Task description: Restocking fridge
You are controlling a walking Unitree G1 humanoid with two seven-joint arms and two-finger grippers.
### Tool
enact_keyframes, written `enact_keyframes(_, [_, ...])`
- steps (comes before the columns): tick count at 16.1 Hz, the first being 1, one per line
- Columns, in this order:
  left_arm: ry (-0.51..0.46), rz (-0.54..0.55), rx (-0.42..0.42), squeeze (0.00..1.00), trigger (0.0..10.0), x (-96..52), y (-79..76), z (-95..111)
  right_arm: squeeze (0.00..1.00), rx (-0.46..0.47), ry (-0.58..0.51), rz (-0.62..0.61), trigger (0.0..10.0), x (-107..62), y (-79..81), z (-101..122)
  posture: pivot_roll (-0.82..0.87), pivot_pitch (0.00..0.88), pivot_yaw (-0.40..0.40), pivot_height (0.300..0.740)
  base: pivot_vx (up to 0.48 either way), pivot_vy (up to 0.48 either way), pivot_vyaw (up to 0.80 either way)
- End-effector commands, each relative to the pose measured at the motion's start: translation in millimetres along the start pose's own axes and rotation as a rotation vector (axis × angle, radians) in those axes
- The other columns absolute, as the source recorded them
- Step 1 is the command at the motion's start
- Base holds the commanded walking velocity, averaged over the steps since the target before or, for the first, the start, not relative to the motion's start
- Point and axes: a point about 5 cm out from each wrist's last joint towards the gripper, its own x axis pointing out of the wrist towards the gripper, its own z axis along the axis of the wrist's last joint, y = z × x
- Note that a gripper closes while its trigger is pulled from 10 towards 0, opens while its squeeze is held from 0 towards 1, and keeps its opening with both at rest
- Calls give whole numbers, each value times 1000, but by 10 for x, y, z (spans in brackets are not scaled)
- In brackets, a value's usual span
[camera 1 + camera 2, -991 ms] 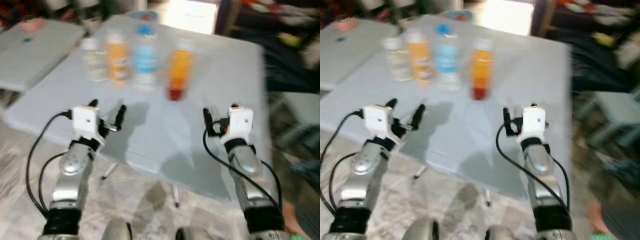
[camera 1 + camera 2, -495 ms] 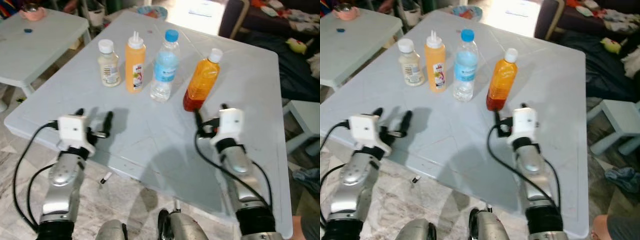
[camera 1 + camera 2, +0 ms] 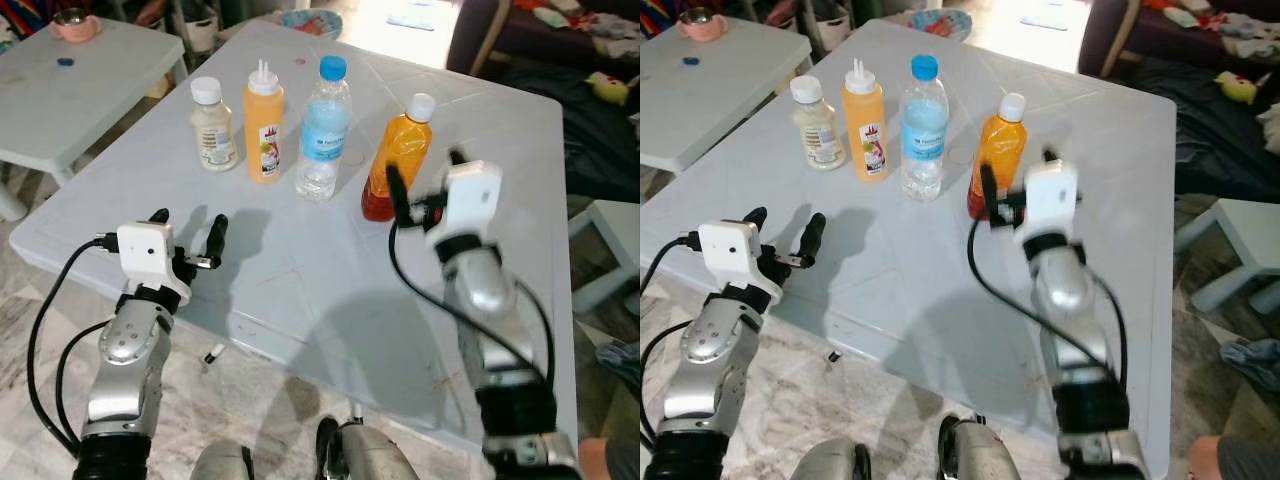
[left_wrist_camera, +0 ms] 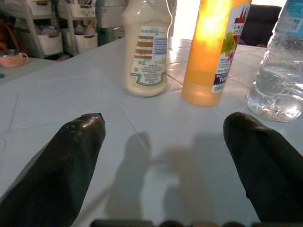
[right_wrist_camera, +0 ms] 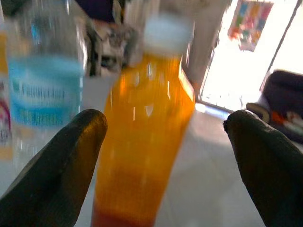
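Note:
Four bottles stand in a row on the pale grey table (image 3: 300, 290): a white sauce bottle (image 3: 213, 125), an orange squeeze bottle (image 3: 264, 122), a clear water bottle (image 3: 323, 130) with a blue cap, and an orange juice bottle (image 3: 397, 160) with a white cap. My right gripper (image 3: 424, 182) is open, raised just in front of the juice bottle (image 5: 142, 142), which stands between and beyond its fingers, apart from them. My left gripper (image 3: 188, 235) is open low over the table's near left part, pointing at the sauce bottle (image 4: 146, 52) and squeeze bottle (image 4: 215, 52), well short of them.
A second white table (image 3: 70, 90) with a pink cup (image 3: 72, 22) stands at the left. A blue basin stands on the floor beyond the far table edge. A dark sofa (image 3: 560, 70) and a pale stool (image 3: 612, 225) are at the right.
My right arm has risen and moved forward up to the juice bottle. The left gripper has stayed about where it was. The blur from a second ago is gone.

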Motion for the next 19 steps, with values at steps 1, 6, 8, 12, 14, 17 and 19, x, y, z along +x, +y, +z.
enact_keyframes(1, [12, -10, 6, 0, 10000, -10, -28, -16, 0, -1, -12, -13, 10000, 9, -58, 56, -32, 121, -57, 740, 0, 0, 0])
enact_keyframes(6, [12, -8, 10, 0, 10000, -16, -23, -18, 0, 11, -81, 24, 10000, 96, 35, 296, -28, 124, -62, 740, 0, 0, 0])
enact_keyframes(8, [17, -12, 14, 0, 10000, -10, -30, -28, 0, 26, -79, 34, 10000, 159, 28, 315, -28, 125, -60, 740, 0, 0, 0])
enact_keyframes(12, [32, -29, 20, 0, 10000, -25, -84, -59, 0, 48, -63, 68, 10000, 405, -48, 298, -15, 132, -58, 740, 0, 0, 0])
enact_keyframes(14, [37, -23, 22, 0, 10000, -35, -77, -67, 0, 43, -56, 76, 6980, 453, -54, 299, -15, 132, -58, 740, 0, 0, 0])
enact_keyframes(17, [40, -19, 26, 0, 10000, -48, -72, -72, 0, 64, -29, 81, 1922, 536, -56, 290, -5, 137, -61, 740, 0, 0, 0])
enact_keyframes(19, [43, -19, 29, 0, 10000, -52, -68, -74, 0, 62, -21, 90, 1529, 593, -63, 290, -5, 138, -60, 740, 0, 0, 0])
